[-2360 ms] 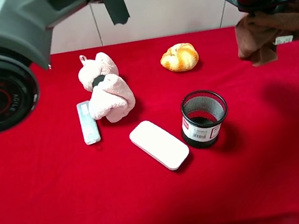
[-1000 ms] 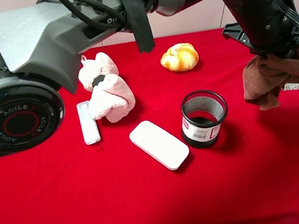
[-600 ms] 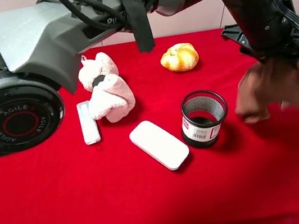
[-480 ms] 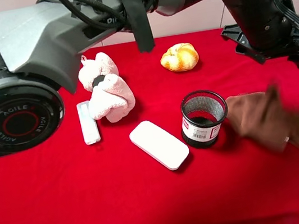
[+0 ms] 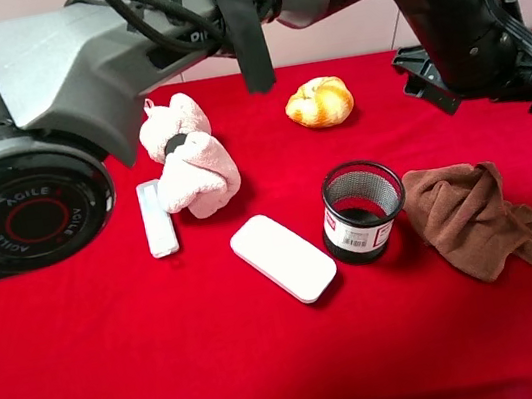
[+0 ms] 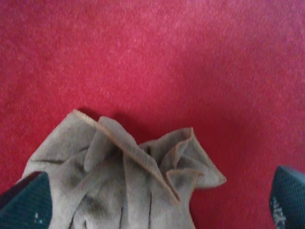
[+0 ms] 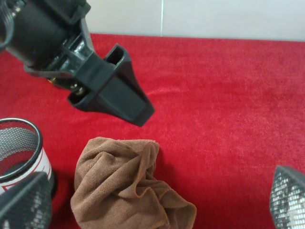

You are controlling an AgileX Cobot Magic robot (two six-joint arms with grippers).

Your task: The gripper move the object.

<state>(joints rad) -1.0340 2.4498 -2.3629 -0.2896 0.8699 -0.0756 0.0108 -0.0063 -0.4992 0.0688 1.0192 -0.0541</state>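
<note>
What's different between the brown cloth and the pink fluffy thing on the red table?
The brown cloth lies loose, crumpled and low; the pink fluffy thing is bundled into a taller lump. The brown cloth sits right of the mesh cup, the pink fluffy thing to its left. Both look like soft fabric resting on the table.

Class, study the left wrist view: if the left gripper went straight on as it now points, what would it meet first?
Probably the crumpled brown cloth, lying on the red table cover straight ahead of the left gripper, between its open jaws. The gap is unclear.
</note>
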